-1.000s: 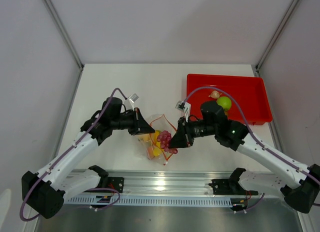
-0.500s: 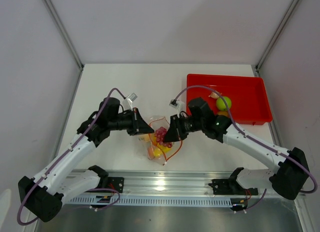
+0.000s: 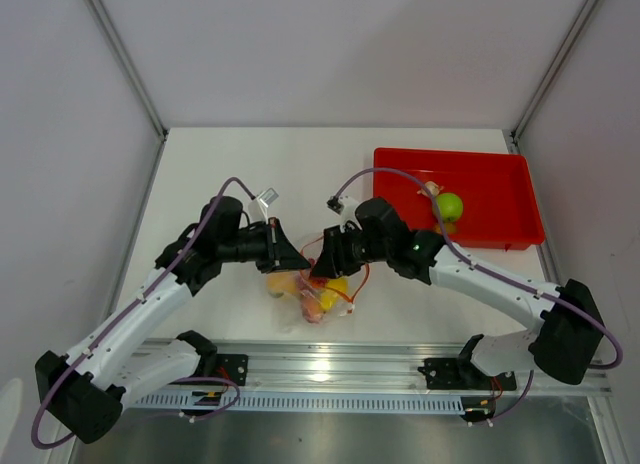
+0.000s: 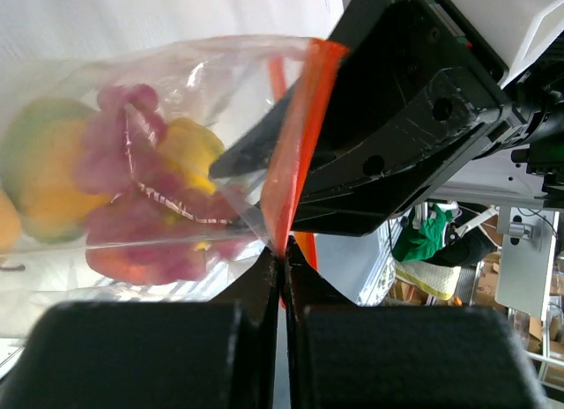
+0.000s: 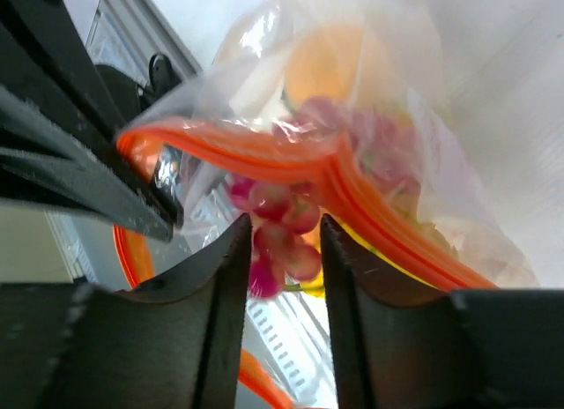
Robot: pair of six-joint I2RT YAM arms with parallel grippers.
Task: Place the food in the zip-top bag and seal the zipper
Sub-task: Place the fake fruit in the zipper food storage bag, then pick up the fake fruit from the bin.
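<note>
The clear zip-top bag hangs just above the table between the two arms. My left gripper is shut on one end of its orange-red zipper. Through the plastic I see purple grapes and yellow and orange fruit. My right gripper is at the bag's mouth with its jaws apart, just under the zipper. A bunch of grapes shows in the gap between its fingertips. A green apple lies in the red tray.
The red tray stands at the back right, with a pale fruit next to the apple. A metal rail runs along the near edge. Grey walls close in both sides.
My right gripper has moved left to the bag's mouth, carrying the grapes, and its jaws have spread apart. The left gripper has kept its hold on the zipper; the bag has shifted slightly left.
</note>
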